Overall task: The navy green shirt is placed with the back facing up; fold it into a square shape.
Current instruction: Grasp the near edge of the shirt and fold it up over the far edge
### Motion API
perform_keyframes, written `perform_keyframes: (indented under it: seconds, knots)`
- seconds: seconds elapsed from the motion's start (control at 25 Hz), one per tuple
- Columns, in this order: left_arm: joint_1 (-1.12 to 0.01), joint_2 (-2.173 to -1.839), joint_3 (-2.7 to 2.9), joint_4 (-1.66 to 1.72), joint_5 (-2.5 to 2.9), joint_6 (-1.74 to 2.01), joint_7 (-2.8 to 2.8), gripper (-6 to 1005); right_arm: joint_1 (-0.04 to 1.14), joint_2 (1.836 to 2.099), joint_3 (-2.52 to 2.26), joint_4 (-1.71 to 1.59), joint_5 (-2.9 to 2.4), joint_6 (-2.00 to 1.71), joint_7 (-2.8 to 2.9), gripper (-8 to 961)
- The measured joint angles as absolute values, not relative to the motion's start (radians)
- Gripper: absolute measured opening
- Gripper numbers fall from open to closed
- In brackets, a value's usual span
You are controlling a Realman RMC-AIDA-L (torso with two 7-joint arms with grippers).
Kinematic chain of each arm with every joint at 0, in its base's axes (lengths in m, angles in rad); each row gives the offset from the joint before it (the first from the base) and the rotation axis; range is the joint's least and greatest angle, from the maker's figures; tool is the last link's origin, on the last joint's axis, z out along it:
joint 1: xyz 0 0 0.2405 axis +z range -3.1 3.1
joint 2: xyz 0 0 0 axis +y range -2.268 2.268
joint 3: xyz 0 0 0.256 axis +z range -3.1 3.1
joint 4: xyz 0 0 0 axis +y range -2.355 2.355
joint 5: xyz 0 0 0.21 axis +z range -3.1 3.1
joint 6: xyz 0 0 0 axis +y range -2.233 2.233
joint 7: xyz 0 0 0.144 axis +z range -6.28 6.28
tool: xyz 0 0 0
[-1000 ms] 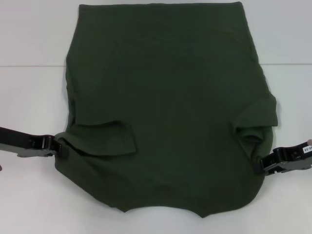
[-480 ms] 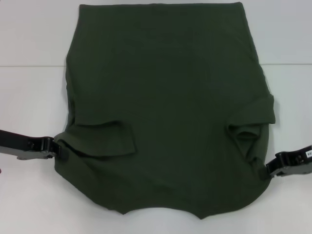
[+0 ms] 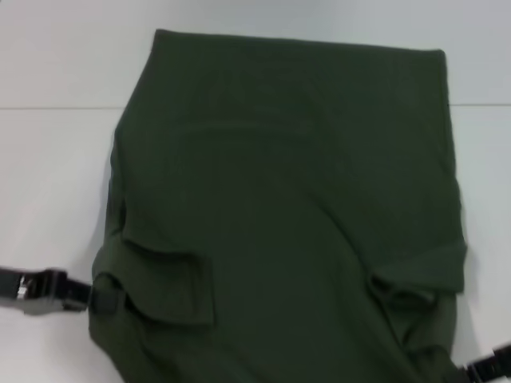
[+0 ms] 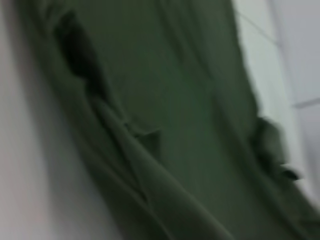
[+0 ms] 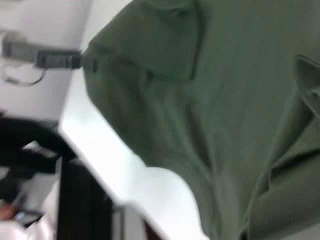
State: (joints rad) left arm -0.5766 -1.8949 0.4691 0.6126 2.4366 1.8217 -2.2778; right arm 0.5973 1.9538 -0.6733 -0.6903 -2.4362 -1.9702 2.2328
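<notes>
Gripping opposite side edges of the navy green shirt (image 3: 287,207), near the worktop's (image 3: 48,175) near edge: left gripper (image 3: 94,297) clamped on the cloth; right gripper (image 3: 471,373) at the other edge, gripping it. Shirt lies across the worktop's middle (both sleeves tucked inward). Advice: lift both sides evenly, keeping the cloth taut, so the fold lands square.

Left gripper (image 3: 102,298) clamps the navy green shirt (image 3: 287,199) at its left edge; right gripper (image 3: 463,373) grips its right edge.
</notes>
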Motion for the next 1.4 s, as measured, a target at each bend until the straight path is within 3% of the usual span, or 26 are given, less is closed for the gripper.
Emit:
perform_keyframes:
  seconds: [0.16,0.32,0.52,1.12,1.4]
  knots:
    - [-0.529,-1.887,0.439,0.593,2.451,1.947,-2.232,27,0.557,1.948,-0.707,-0.671,-2.442,-1.982,2.178,55]
    - [-0.492,-1.899,0.449,0.59,2.479,2.022,-2.223,27,0.55,1.937,-0.759,-0.61,-2.442,-1.983,2.122,56]
    - [-0.471,-1.91,0.45,0.556,2.551,2.038,-2.216,27,0.537,1.948,-0.799,-0.595,-2.441,-1.982,2.098,61]
    - [-0.573,-1.915,0.205,0.527,2.282,1.885,-2.247,26,0.514,1.939,-0.266,-0.582,-2.321,-1.969,2.125,84]
    - [-0.593,-1.961,0.198,0.506,2.17,1.615,-2.197,26,0.5,1.95,-0.203,-0.519,-2.126,-1.811,2.093,96]
